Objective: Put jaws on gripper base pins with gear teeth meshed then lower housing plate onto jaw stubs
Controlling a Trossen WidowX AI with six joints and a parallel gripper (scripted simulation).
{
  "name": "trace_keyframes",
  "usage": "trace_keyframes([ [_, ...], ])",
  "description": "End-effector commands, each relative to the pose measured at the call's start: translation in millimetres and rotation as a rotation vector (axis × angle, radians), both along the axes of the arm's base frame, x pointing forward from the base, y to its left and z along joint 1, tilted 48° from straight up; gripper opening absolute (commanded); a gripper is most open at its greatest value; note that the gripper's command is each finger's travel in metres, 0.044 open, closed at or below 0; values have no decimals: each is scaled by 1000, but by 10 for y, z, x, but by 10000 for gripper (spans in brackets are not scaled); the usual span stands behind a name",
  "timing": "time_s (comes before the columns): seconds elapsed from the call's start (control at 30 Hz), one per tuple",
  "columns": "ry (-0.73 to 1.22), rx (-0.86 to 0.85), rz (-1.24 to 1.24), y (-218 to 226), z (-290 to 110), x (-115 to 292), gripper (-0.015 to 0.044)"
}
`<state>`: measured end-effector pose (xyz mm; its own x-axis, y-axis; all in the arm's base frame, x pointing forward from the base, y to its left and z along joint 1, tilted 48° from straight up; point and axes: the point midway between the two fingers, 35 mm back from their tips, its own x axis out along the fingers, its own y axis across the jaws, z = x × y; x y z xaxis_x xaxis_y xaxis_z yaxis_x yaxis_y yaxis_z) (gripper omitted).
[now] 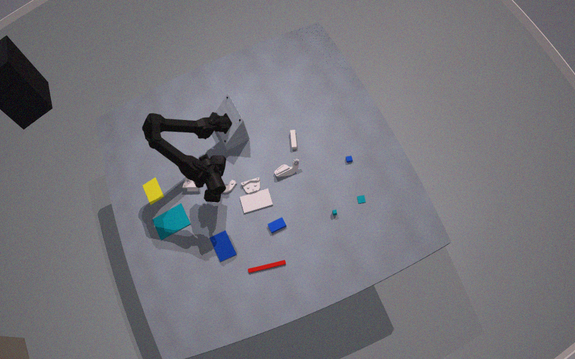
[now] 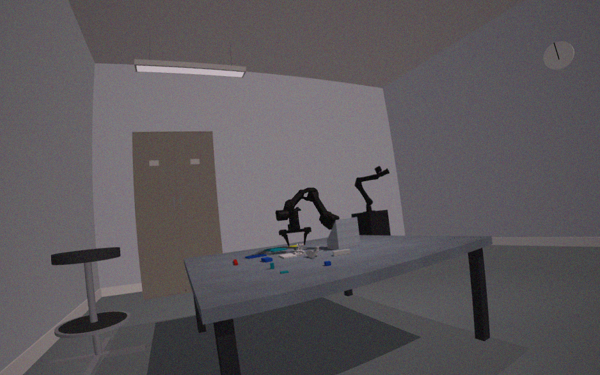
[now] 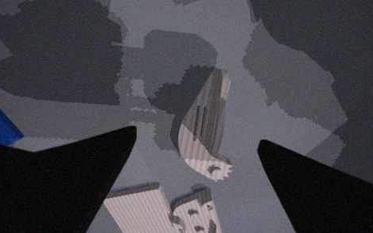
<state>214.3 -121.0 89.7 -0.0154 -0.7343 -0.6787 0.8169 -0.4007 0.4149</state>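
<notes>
My gripper (image 1: 212, 196) (image 2: 297, 244) (image 3: 198, 139) is open and empty, low above one white jaw (image 1: 230, 186) (image 3: 191, 153). In the wrist view that jaw lies between the fingertips, its toothed end toward the bottom of the frame. The other white jaw (image 1: 284, 170) lies flat farther right in the top view. A small white part with several holes (image 1: 254, 184) (image 3: 200, 207), which looks like the housing plate, lies near the first jaw. A white part (image 1: 188, 185), apparently the gripper base, is partly hidden behind the arm; its pins cannot be made out.
A blank white slab (image 1: 256, 201) (image 3: 136, 209) lies beside the holed part. Teal (image 1: 171, 218), yellow (image 1: 152, 190) and blue (image 1: 223, 245) slabs lie around the arm. A red bar (image 1: 266, 266), a white block (image 1: 293, 139) and small blocks lie farther out. A grey upright panel (image 2: 347, 232) stands by the arm's base.
</notes>
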Motion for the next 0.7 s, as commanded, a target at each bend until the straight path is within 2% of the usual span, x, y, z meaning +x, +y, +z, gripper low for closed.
trace_keyframes([
  [0.0,8,-1,-1,-60,-61,-21,440],
  [0.67,9,-6,-1,-237,-208,-42,440],
])
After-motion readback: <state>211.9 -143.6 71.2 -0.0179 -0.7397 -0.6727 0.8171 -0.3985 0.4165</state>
